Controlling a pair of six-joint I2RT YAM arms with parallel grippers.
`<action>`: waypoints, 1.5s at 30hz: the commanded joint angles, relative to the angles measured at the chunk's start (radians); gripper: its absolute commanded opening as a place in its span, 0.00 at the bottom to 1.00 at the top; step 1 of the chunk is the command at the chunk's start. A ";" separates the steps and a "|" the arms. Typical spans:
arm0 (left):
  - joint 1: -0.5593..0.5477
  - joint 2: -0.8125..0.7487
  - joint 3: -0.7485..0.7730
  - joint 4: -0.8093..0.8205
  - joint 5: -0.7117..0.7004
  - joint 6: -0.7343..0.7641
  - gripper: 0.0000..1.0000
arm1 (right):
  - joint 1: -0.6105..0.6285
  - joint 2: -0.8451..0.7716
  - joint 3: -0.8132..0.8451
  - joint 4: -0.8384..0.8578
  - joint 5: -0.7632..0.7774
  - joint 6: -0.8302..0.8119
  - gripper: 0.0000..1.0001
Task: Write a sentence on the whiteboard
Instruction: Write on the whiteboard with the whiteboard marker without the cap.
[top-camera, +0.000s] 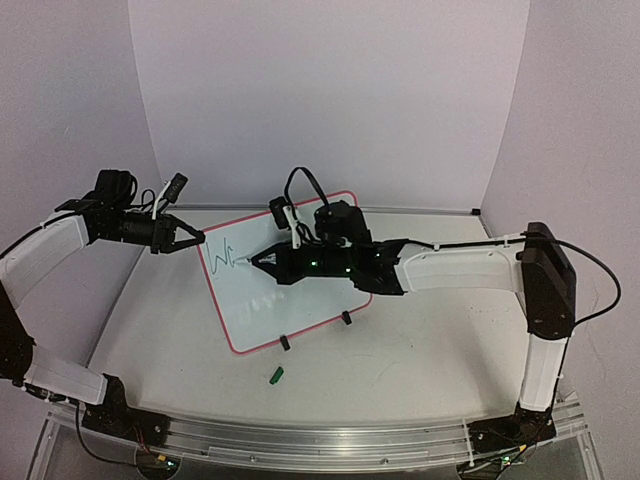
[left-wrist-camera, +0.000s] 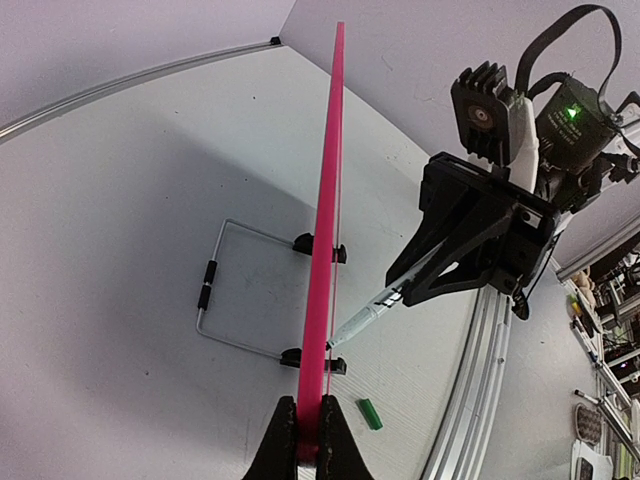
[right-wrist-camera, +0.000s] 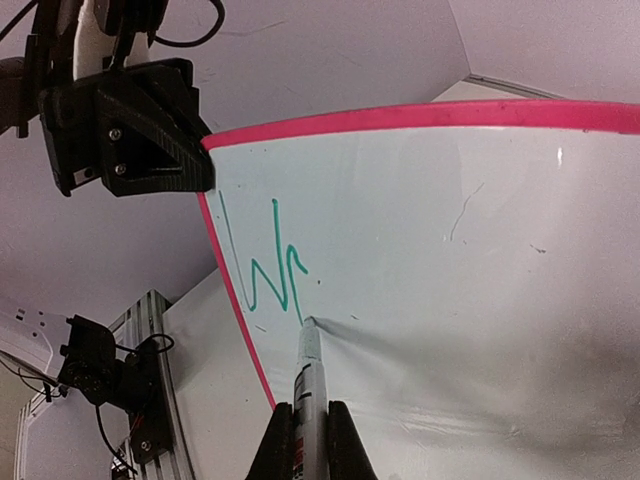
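Observation:
The whiteboard (top-camera: 275, 305), white with a pink-red frame, stands tilted on the table. My left gripper (top-camera: 200, 240) is shut on its left edge, and the left wrist view shows the frame (left-wrist-camera: 325, 250) edge-on between my jaws. My right gripper (right-wrist-camera: 308, 440) is shut on a marker (right-wrist-camera: 308, 375), whose tip touches the board. The sentence (right-wrist-camera: 272, 268) is a green zigzag stroke near the board's upper left corner, ending at the tip.
A green marker cap (top-camera: 277, 375) lies on the table in front of the board. Two black clip feet (top-camera: 284, 343) hold the board's lower edge, and a wire stand (left-wrist-camera: 215, 290) props it from behind. An aluminium rail (top-camera: 320, 440) runs along the near edge.

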 joint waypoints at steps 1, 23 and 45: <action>0.002 -0.025 0.004 0.002 0.030 -0.005 0.00 | -0.011 -0.035 0.046 0.038 0.080 -0.003 0.00; 0.002 -0.024 0.004 0.001 0.031 -0.004 0.00 | -0.011 -0.021 0.030 0.072 0.085 0.014 0.00; 0.002 -0.019 0.004 0.001 0.030 -0.003 0.00 | -0.010 -0.054 -0.063 0.056 0.106 0.019 0.00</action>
